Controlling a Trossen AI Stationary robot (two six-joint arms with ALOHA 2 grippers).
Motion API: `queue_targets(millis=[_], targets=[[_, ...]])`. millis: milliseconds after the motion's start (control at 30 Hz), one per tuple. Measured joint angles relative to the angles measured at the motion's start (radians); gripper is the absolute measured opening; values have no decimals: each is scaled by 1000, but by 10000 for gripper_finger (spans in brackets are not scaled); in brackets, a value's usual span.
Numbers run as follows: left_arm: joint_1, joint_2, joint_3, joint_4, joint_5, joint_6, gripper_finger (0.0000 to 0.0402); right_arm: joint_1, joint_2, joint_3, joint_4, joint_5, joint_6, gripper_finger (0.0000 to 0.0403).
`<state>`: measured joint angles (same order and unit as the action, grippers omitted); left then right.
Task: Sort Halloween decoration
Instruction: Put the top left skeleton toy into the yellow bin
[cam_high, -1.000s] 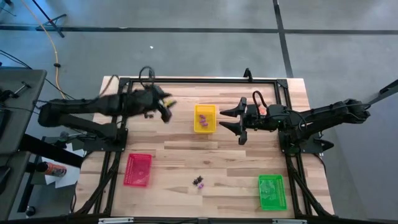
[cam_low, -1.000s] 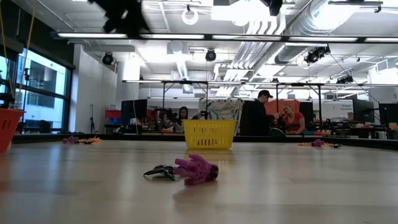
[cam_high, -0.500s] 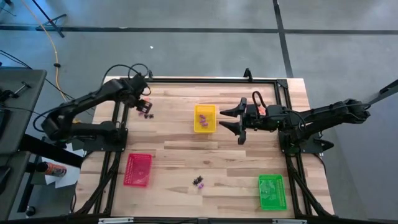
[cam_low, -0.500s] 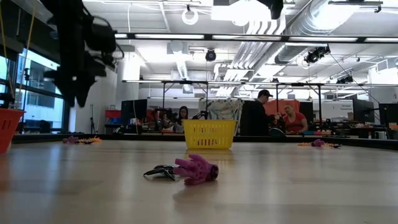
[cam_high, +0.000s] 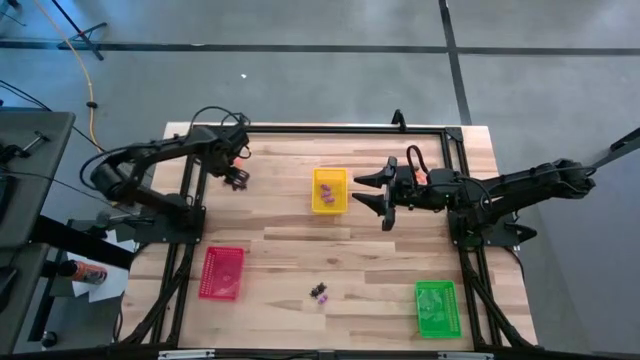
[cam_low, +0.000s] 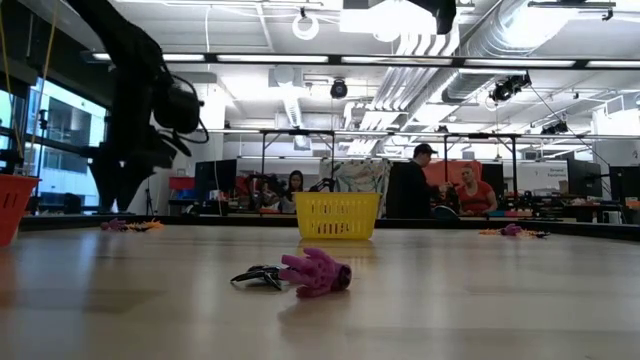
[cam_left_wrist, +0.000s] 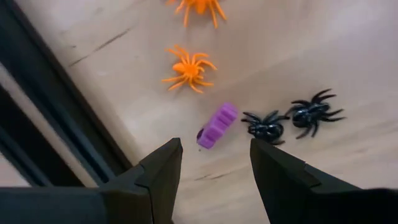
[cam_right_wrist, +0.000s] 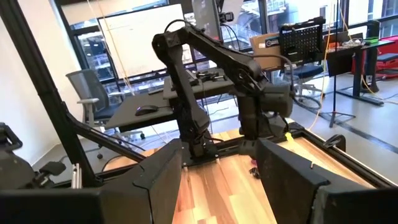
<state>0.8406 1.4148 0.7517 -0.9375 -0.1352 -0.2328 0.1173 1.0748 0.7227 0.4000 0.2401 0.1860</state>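
Observation:
The Halloween decoration lies in small groups. In the left wrist view a purple trinket (cam_left_wrist: 217, 124), two black spiders (cam_left_wrist: 266, 126) and two orange spiders (cam_left_wrist: 188, 67) rest on the wood at the table's far left. My left gripper (cam_left_wrist: 214, 160) points down just above them, open, with the purple trinket below the gap; in the high view my left gripper (cam_high: 236, 178) stands over this group. Another purple trinket (cam_low: 318, 272) and a black one (cam_low: 258, 275) lie near the front middle. My right gripper (cam_high: 385, 196) hangs level and open beside the yellow tray (cam_high: 330, 190).
A red tray (cam_high: 222, 272) stands at the near left and a green tray (cam_high: 437, 307) at the near right. The black frame rail (cam_left_wrist: 56, 124) runs close beside my left gripper. More trinkets (cam_low: 515, 230) lie at the far right. People sit in the room behind the table.
My left gripper has swung toward the table's left edge, tipped from slanting to pointing straight down, and sunk over the far-left group of trinkets. It has stayed open. The trinkets have not moved.

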Motion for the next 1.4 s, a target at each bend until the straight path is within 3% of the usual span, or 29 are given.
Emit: queue_targets(millis=[500,600,833,1067,1167,1300,1400], targets=[[-1,144,1,78,-19,2,166,0,0,0,0,0,0,200],[-1,144,2,78,-15,2,134,0,0,0,0,0,0,200],[0,136,0,62,-27,26,16,1,0,0,0,0,0,200],[-3,-1,17,41,4,25,12,1,0,0,-6,0,19,200],[-22,-109,34,79,84,13,5,1,0,0,-8,0,18,200],[-82,-289,38,267,239,-1,5,1,0,0,-8,0,16,200],[-152,-403,38,461,295,-6,5,1,0,0,-8,0,16,200]])
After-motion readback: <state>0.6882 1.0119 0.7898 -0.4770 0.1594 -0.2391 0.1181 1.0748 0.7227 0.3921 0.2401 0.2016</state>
